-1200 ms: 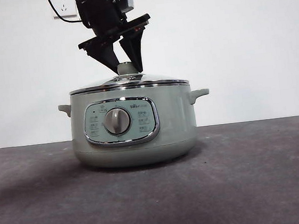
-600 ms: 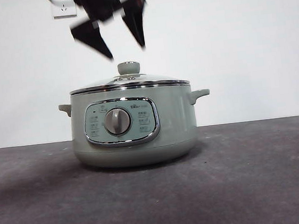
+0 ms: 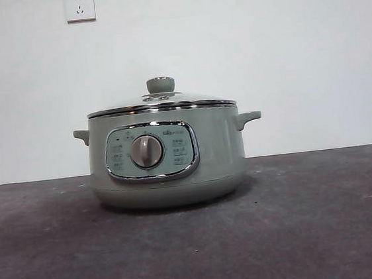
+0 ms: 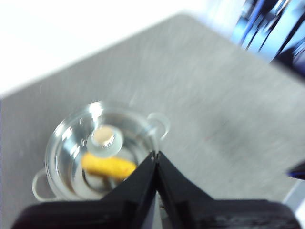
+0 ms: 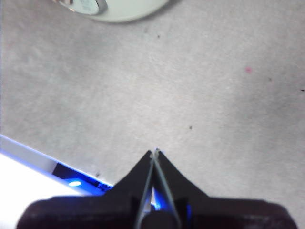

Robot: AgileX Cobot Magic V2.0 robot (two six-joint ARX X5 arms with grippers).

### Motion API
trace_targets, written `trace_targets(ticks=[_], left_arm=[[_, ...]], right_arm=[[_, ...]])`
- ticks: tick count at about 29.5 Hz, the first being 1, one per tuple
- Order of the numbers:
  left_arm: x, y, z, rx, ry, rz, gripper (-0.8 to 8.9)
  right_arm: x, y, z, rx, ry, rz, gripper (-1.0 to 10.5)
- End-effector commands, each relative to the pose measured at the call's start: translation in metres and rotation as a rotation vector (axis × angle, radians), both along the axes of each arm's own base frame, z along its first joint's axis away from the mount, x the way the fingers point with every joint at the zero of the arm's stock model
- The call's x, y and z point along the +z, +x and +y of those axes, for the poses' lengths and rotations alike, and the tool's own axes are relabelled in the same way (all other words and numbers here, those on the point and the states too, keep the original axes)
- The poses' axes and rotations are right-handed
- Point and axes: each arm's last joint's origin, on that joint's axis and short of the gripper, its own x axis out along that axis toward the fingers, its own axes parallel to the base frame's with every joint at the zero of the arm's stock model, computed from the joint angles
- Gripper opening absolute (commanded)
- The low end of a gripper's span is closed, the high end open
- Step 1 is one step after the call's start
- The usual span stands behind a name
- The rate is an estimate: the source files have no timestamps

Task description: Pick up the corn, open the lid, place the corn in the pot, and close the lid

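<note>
- The lid (image 3: pixel 161 103) sits shut on the pot (image 3: pixel 166 156) at the tabletop's (image 3: pixel 314 219) centre; the corn (image 4: pixel 108 166) lies inside, seen through the glass.
- Glass lid — rigid, breakable, slick-rimmed; the knob (image 3: pixel 160 85) at its 12 o'clock crown looks the safest hold.
- Left tool (image 4: pixel 156 154) is high above the pot, right tool (image 5: pixel 154 151) over bare tabletop — both pinched closed, empty.

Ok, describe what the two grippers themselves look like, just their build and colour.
Both look alike. The left gripper has two matte black fingers, wedge-shaped and tapering to a sharp tip, rising from a broad black base. The right gripper has the same black triangular fingers on a black base. No cables or markings show on either.
</note>
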Motion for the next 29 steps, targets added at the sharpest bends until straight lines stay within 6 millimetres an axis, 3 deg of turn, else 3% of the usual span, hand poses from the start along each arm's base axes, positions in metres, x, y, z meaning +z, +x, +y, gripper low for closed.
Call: trace_targets(ticks=[1, 3, 8, 11, 15, 18, 20, 23, 29], left_arm=[[0.011, -0.024, 0.014, -0.002, -0.088, -0.01, -0.03], [0.018, -0.04, 0.025, -0.004, -0.112, -0.046, -0.03], [0.023, -0.054, 0.035, -0.005, -0.135, -0.077, -0.03], [0.024, -0.055, 0.037, -0.007, -0.113, -0.102, -0.04], [0.02, -0.052, 0.05, 0.025, 0.05, -0.218, -0.03], [0.002, -0.049, 0.068, 0.12, 0.121, -0.179, -0.03], [-0.02, -0.048, 0.076, 0.159, 0.115, -0.145, -0.03], [-0.068, -0.048, 0.089, 0.211, 0.053, -0.178, -0.03], [-0.211, -0.059, 0.113, 0.465, -0.032, -0.381, -0.03]], right_arm=[[-0.002, 0.001, 0.0, -0.021, -0.014, -0.011, -0.2], [-0.002, 0.001, 0.0, -0.031, -0.026, -0.021, -0.2], [-0.002, 0.002, -0.001, -0.047, -0.045, -0.037, -0.2], [-0.002, 0.002, -0.001, -0.052, -0.051, -0.042, -0.2], [-0.002, 0.002, -0.001, -0.053, -0.052, -0.044, -0.2], [-0.002, 0.002, -0.001, -0.053, -0.053, -0.043, -0.2], [-0.002, 0.002, -0.001, -0.053, -0.052, -0.043, -0.2], [-0.002, 0.002, -0.001, -0.053, -0.052, -0.044, -0.2], [-0.002, 0.002, -0.001, -0.053, -0.052, -0.043, -0.2]])
